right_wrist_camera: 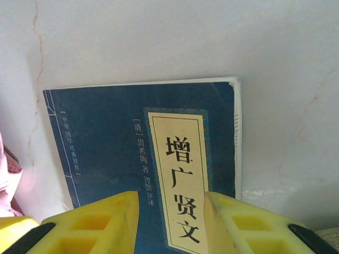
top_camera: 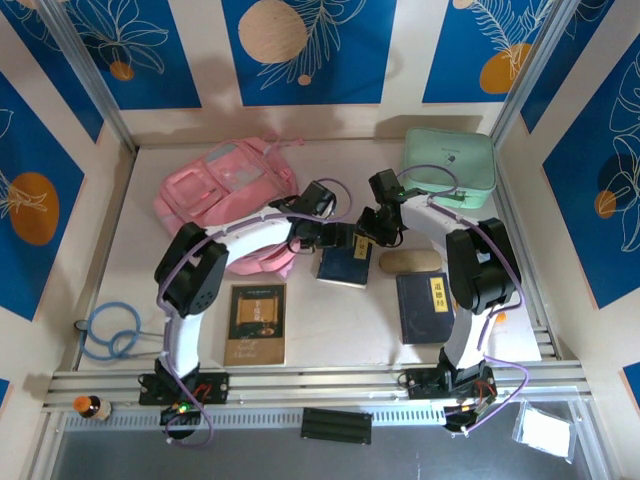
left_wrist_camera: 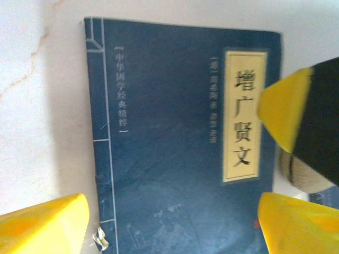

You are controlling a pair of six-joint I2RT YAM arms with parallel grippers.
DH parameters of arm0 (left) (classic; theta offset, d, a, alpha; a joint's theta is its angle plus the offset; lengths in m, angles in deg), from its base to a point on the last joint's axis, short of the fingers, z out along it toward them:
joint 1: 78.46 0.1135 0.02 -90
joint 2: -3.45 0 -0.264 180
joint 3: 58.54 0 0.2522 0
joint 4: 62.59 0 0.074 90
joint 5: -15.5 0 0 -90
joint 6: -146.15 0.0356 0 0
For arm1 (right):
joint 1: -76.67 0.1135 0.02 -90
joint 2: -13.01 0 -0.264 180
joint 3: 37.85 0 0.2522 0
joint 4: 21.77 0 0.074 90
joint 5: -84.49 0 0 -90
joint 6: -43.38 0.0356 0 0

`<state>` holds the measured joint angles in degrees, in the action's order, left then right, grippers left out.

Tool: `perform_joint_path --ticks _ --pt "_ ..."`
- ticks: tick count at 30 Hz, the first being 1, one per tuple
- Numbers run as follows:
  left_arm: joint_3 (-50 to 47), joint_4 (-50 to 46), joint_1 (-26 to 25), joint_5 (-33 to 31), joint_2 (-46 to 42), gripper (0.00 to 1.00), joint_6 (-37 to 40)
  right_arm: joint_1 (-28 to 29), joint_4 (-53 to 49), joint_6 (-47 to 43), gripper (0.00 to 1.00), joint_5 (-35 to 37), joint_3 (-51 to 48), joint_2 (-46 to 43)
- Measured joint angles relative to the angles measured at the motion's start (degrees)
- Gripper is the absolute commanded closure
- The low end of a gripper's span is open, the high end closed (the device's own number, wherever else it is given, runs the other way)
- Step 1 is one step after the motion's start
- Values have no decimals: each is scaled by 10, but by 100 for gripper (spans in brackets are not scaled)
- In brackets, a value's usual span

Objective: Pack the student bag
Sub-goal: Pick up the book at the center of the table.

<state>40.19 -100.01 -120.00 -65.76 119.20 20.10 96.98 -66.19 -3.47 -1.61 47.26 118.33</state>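
The pink student bag (top_camera: 232, 192) lies at the back left of the table. Just to its right a dark blue book (top_camera: 345, 266) with a cream title label (left_wrist_camera: 242, 114) lies flat. My left gripper (top_camera: 333, 238) hovers over it, open, its yellow fingertips (left_wrist_camera: 45, 225) spread about as wide as the book (left_wrist_camera: 175, 137). My right gripper (top_camera: 371, 236) is over the same book (right_wrist_camera: 106, 143), open with a narrow gap, and its fingers (right_wrist_camera: 100, 222) sit on either side of the label. One right finger (left_wrist_camera: 285, 106) juts in at the book's right edge.
A mint green case (top_camera: 450, 163) stands at the back right. A beige pouch (top_camera: 410, 261) and a second blue book (top_camera: 425, 307) lie on the right. A brown book (top_camera: 257, 322) lies front left, with a blue cable loop (top_camera: 110, 330) to its left.
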Motion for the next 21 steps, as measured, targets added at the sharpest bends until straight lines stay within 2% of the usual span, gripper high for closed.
perform_joint_path --ticks 14,18,21 --pt "22 -36 0 -12 48 39 -4 -6 14 -8 62 -14 -26 15" --pt "24 -36 0 1 49 39 -3 -9 16 -8 62 -24 -26 18" --pt "24 -34 1 17 50 34 -5 -14 19 -7 62 -38 -26 21"
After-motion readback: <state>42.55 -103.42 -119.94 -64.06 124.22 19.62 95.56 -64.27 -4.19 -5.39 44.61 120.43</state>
